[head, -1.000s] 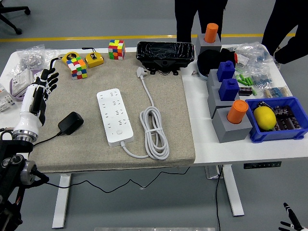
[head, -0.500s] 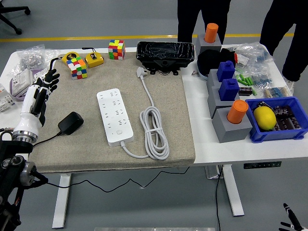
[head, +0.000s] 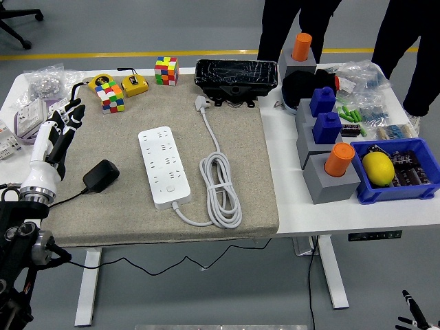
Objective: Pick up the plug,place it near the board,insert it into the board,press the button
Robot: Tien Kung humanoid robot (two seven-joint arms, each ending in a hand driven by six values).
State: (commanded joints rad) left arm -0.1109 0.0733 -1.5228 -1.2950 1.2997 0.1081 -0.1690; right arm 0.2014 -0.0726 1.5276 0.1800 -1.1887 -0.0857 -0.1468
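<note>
Fingers [head: 71,113] of the left hand [head: 60,127] spread and relaxed, grasping nothing, hovering over the left edge of the grey mat [head: 254,179], far of the black plug [head: 101,174] and apart from it. Right hand only a sliver of fingertips at the bottom right corner, below the tabletop [head: 302,199]; open or closed cannot be told.

Black plug lying flat on the mat near the left edge, its thin black cable [head: 65,200] trailing left and off the near edge. White power board [head: 163,166] just right of the plug, well apart from the hand, long axis running near to far, its own white cord [head: 218,180] coiled to the right and ending in a white plug [head: 201,103] at the far side.

Likely risks from here:
- Grasping the flat, low plug from above could push it along the mat instead of lifting it.
- The trailing cable hanging over the edge could drag or twist the plug on the way to the board.
- A plug not aligned with the socket could shove the light board aside rather than seat.
- Taking the white plug by mistake.

Counts: 1 board, 1 black plug, 1 white plug, 2 colour cubes [head: 112,96] at the far left, 2 orange cylinders [head: 339,159] and 2 blue blocks [head: 330,126] on grey stands at right, 1 blue bin [head: 405,187] holding 1 lemon [head: 377,168]. 2 persons standing at the far side, hands not over the tabletop.
</note>
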